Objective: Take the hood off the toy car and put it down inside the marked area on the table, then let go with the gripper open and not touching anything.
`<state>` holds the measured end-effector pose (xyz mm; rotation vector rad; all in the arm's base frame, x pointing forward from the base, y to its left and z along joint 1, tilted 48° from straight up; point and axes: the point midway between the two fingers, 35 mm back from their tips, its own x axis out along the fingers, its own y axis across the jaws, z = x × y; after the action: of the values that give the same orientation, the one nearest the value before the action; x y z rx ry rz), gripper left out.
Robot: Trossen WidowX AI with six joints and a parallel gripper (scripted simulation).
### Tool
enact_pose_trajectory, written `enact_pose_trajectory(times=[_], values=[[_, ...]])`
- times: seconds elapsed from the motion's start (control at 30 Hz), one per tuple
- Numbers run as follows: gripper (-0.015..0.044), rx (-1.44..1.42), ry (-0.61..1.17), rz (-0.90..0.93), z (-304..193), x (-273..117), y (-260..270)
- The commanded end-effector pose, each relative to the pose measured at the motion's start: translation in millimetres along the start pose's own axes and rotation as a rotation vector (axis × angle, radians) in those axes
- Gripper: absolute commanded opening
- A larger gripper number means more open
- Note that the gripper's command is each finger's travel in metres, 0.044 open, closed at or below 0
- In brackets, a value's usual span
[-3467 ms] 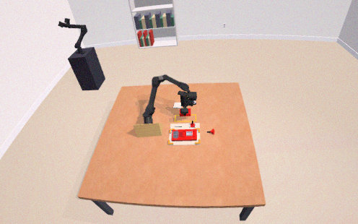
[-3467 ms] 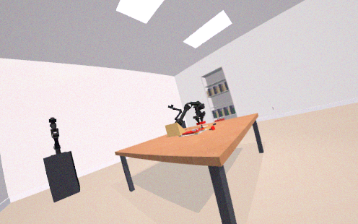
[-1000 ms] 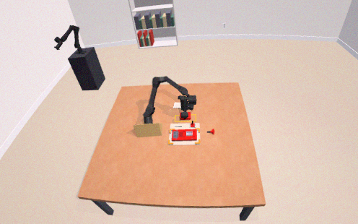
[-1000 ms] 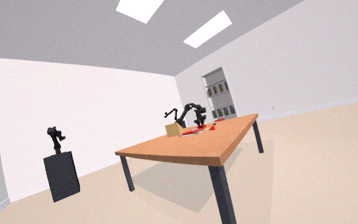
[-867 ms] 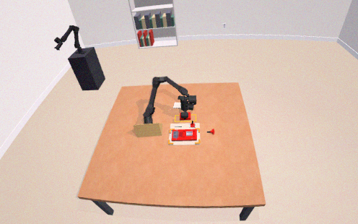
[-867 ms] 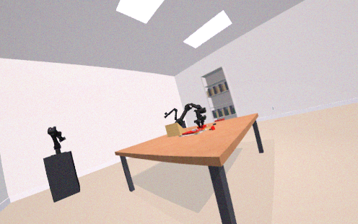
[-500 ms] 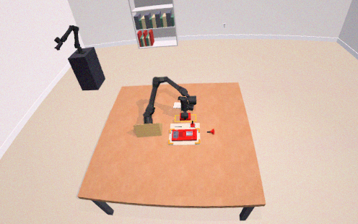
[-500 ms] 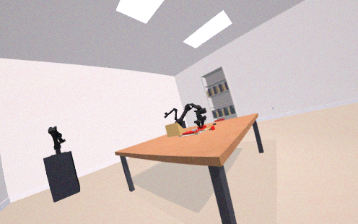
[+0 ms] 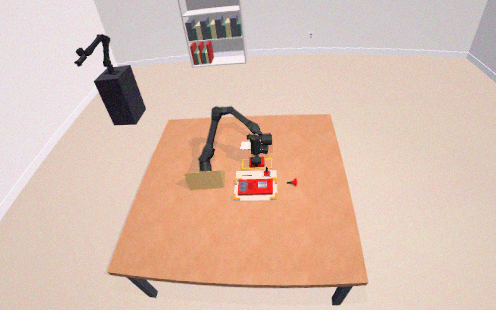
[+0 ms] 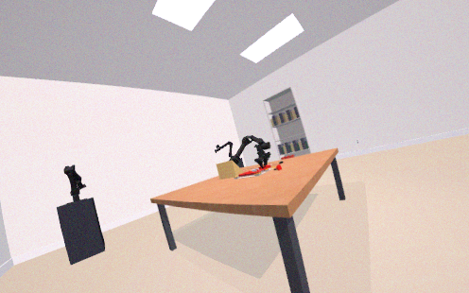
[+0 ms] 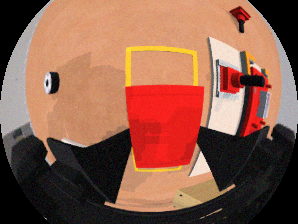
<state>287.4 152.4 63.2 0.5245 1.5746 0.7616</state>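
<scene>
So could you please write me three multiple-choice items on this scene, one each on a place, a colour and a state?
1. Where is the red hood?
A. over the marked area
B. on the bookshelf
C. on the floor

2. What colour outlines the marked area?
A. blue
B. yellow
C. green

3. What state is the pincer in?
A. open, holding nothing
B. shut on nothing
C. shut on the hood

Key: 1 A, the wrist view shows the hood overlapping the outline; 2 B, the border is yellow; 3 C, the hood sits between its fingers.

In your top view, the hood [image 9: 257, 161] sits inside the marked area [image 9: 244, 163], just above the toy car [image 9: 255, 187].
</scene>
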Motion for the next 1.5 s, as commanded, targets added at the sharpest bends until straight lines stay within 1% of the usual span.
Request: enact_pose_trajectory(times=[0.0, 0.5, 0.6, 0.8, 1.47], values=[[0.0052, 0.000, 0.000, 0.000, 0.1, -0.3, 0.0], [0.0440, 0.000, -0.001, 0.000, 0.3, -2.2, -0.2], [0.0440, 0.000, -0.002, -0.001, 1.8, -18.3, -1.2], [0.0440, 0.001, -0.006, 0.007, -0.2, -71.9, -1.9], [0.0440, 0.001, -0.006, 0.008, -0.4, -73.8, -1.8]])
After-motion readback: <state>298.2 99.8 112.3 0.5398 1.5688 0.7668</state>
